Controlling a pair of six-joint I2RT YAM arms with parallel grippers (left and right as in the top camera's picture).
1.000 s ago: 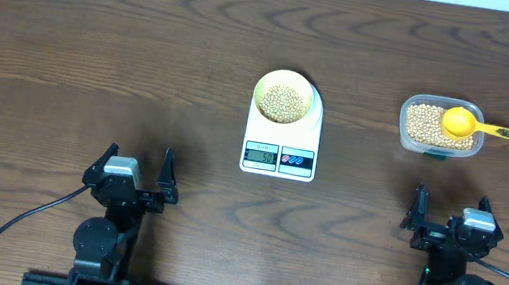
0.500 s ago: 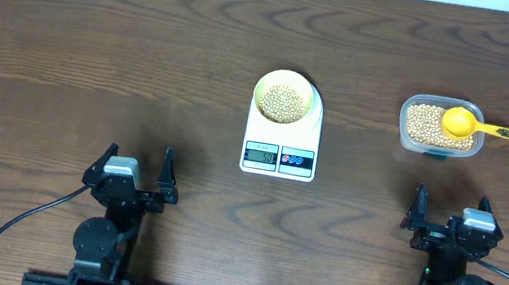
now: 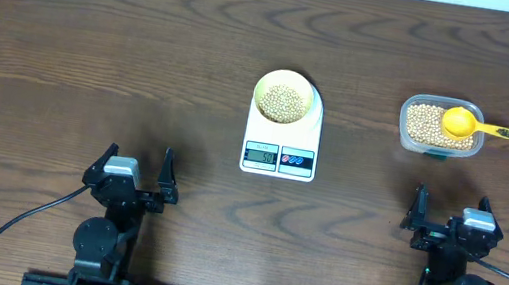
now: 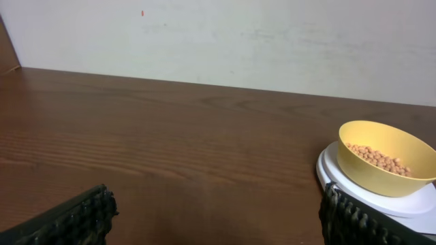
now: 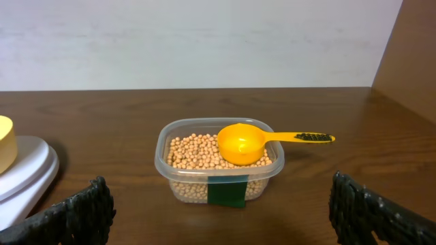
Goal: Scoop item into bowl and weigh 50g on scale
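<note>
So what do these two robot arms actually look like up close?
Both are black. The left gripper and right gripper each have two tapered fingers with ribbed pads, plus a silver-grey block behind them. A black cable loops away from each base.

Likely robot lab; cabled arms [image 3: 104, 236] at wood-grain table [image 3: 49, 31]; bare white wall [image 4: 272, 41]

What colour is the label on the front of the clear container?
Dark green. The label on the container shows best in the right wrist view.
</note>
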